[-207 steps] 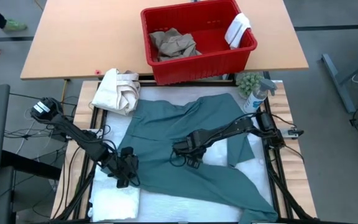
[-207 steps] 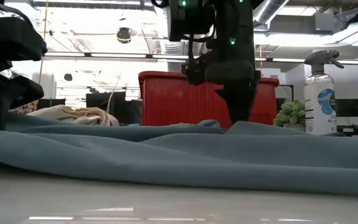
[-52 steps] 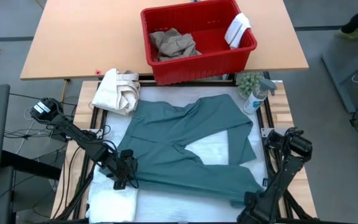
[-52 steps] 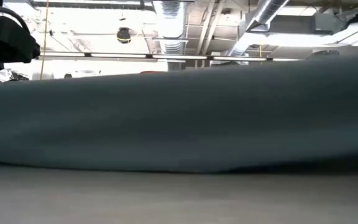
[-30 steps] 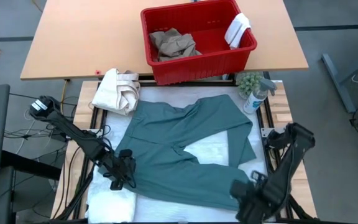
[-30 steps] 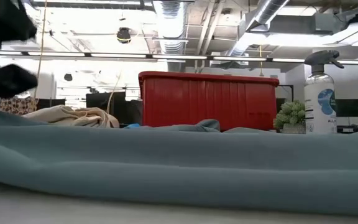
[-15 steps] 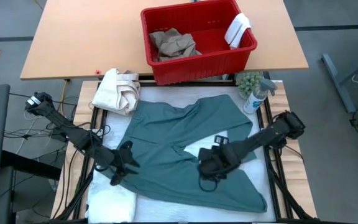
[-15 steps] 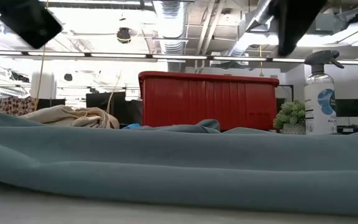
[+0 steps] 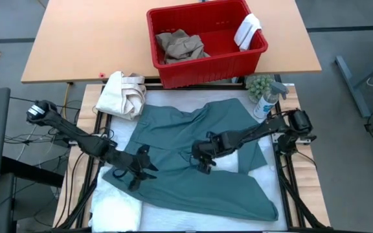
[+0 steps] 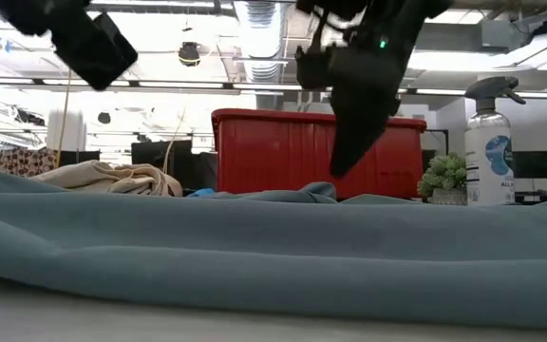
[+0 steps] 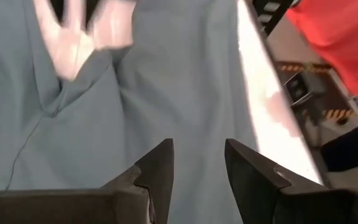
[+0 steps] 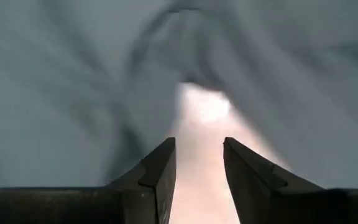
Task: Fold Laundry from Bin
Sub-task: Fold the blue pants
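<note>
Teal-green garment (image 9: pixel 193 165), large, spread flat across the white-padded surface (image 9: pixel 264 175) and covering most of it; a pale patch of padding shows through near its middle.

Red plastic bin (image 9: pixel 206 40), slotted sides, on the tan table (image 9: pixel 76 39) beyond the surface. Contents: tan khaki trousers (image 9: pixel 181 45), crumpled; small white cloth (image 9: pixel 248 30) leaning at the bin's right end. In the low view only the bin's outer wall shows; its contents are hidden.

White textured towel (image 9: pixel 116 210), at the near left corner, partly under the garment's edge and cut off by the picture.

Cream canvas bundle (image 9: pixel 122 94), at the far left corner, touching the garment's edge.

Spray bottle (image 9: pixel 266 100), clear, with a blue-and-white label whose writing is too small to read; small green plant (image 9: pixel 259 85) just beside it.

Left gripper (image 9: pixel 140 168), over the garment's left part, fingers (image 11: pixel 157 171) apart, nothing between them.

Right gripper (image 9: pixel 203 155), over the garment's middle beside the pale patch, fingers (image 12: pixel 160 168) apart, holding nothing. Neither touches the cloth.
</note>
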